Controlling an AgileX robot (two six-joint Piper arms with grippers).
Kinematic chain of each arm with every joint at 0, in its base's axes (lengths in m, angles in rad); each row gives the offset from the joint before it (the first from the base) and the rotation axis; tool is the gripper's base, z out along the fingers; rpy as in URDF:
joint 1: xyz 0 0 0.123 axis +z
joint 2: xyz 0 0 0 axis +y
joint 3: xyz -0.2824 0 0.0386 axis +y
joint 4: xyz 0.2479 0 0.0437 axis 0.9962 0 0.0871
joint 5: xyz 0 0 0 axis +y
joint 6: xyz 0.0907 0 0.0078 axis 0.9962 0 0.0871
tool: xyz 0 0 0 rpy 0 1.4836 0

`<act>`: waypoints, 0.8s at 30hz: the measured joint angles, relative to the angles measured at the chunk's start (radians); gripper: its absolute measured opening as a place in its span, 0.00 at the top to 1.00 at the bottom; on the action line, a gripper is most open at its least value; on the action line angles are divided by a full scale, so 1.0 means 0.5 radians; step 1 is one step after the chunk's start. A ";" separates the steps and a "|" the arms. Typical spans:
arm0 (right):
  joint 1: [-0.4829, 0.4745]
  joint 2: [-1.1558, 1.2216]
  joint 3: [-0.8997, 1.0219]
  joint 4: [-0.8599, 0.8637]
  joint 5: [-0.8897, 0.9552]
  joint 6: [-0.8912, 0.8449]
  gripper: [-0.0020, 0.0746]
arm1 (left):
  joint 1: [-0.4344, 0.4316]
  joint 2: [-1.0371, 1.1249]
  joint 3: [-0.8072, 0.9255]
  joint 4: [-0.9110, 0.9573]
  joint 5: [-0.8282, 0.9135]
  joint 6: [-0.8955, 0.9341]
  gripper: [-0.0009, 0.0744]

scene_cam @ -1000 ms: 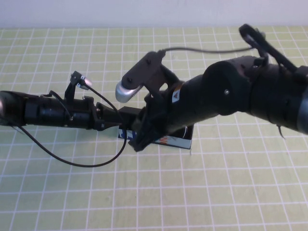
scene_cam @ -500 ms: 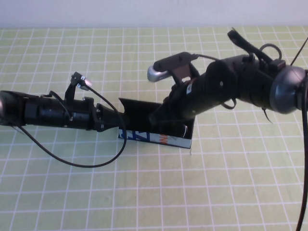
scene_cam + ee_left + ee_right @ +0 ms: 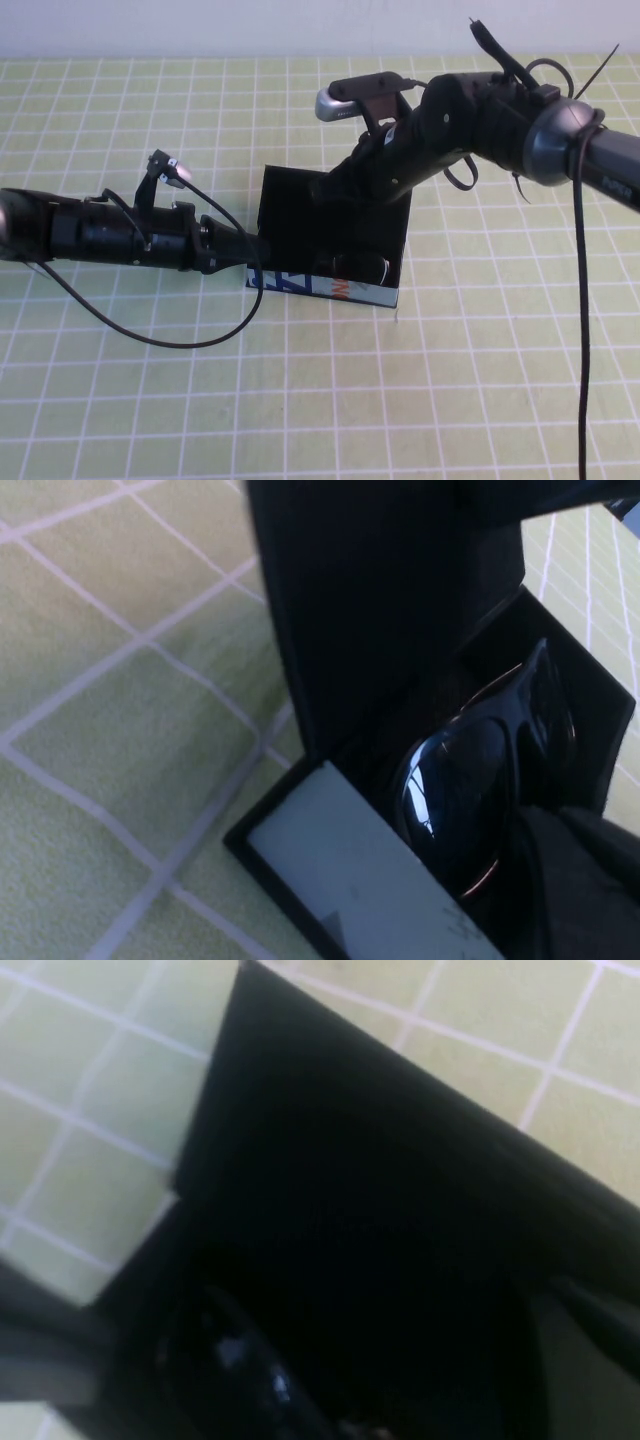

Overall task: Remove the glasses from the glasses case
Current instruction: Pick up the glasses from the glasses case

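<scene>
High view shows my right gripper has swung the matte black hinged lid from nearly shut to standing upright; its jaws are closed against the lid's inner face. That leaves the small rectangular glasses case with blue, white and orange printed sides open, below the claw, and the black thick-framed glasses lie exposed inside, not yet lifted. My left gripper sits against the case's end, opposite the right claw; I cannot tell how its jaws stand. Most of the frame stays hidden in shadow.
</scene>
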 joint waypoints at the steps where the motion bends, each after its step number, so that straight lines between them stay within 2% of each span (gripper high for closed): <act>1: -0.014 0.038 -0.049 0.009 0.048 0.000 0.99 | 0.000 0.000 0.000 0.000 0.000 0.000 0.99; 8: -0.067 0.218 -0.241 0.024 0.276 0.000 0.99 | 0.000 0.000 0.000 0.005 0.003 -0.004 0.99; 24: -0.067 0.239 -0.259 0.037 0.338 0.000 0.99 | 0.000 0.000 -0.001 0.009 0.003 -0.055 0.99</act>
